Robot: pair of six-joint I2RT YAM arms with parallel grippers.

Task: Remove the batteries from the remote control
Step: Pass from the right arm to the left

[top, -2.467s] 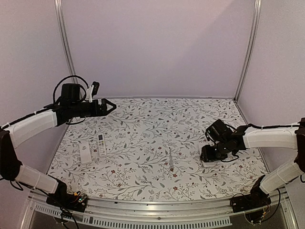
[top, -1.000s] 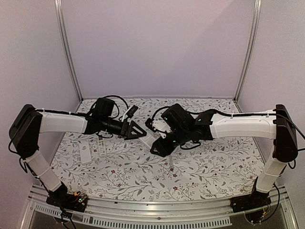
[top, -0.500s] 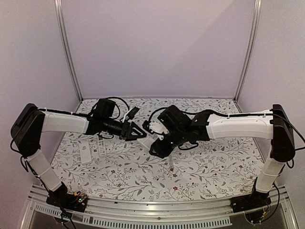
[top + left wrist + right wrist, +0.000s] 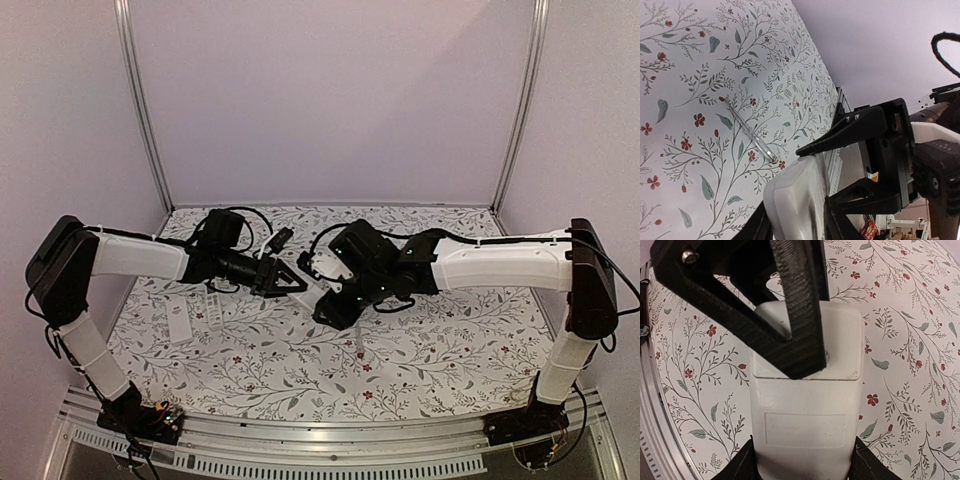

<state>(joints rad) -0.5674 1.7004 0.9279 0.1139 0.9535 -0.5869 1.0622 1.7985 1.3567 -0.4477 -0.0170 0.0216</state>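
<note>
Lilac walls [image 4: 330, 100] box in your floral tabletop [image 4: 460, 340], and both arms reach in and meet over the middle of it. So your remote control [image 4: 807, 410] is up in the air there, not resting on anything. It's white, with a seam across the casing and a faint rectangle outlined below that.

Your right hand [image 4: 804, 462] has it by one end. The fingers are about half spread and sit tight against the two long sides, so that's a proper grip across the width.

Your left hand [image 4: 796, 224] is at the opposite end. From the right wrist camera you get one ribbed black finger [image 4: 802, 305] lying flat on the face of the casing. From the left wrist camera the rounded end of the remote sits between the two fingers. The gap looks narrowish, but honestly you can't tell if it's actually clamping or just bracketing the thing. The batteries are out of sight in every view.

Down on the tabletop, a thin clear stick tool [image 4: 358, 336] lies under the hands, a bit toward the near edge, running roughly near to far. Over by the left edge there's a second white remote [image 4: 212, 305] with buttons. A flat white piece [image 4: 178, 322] lies just beside it, on the side closer to that edge.
</note>
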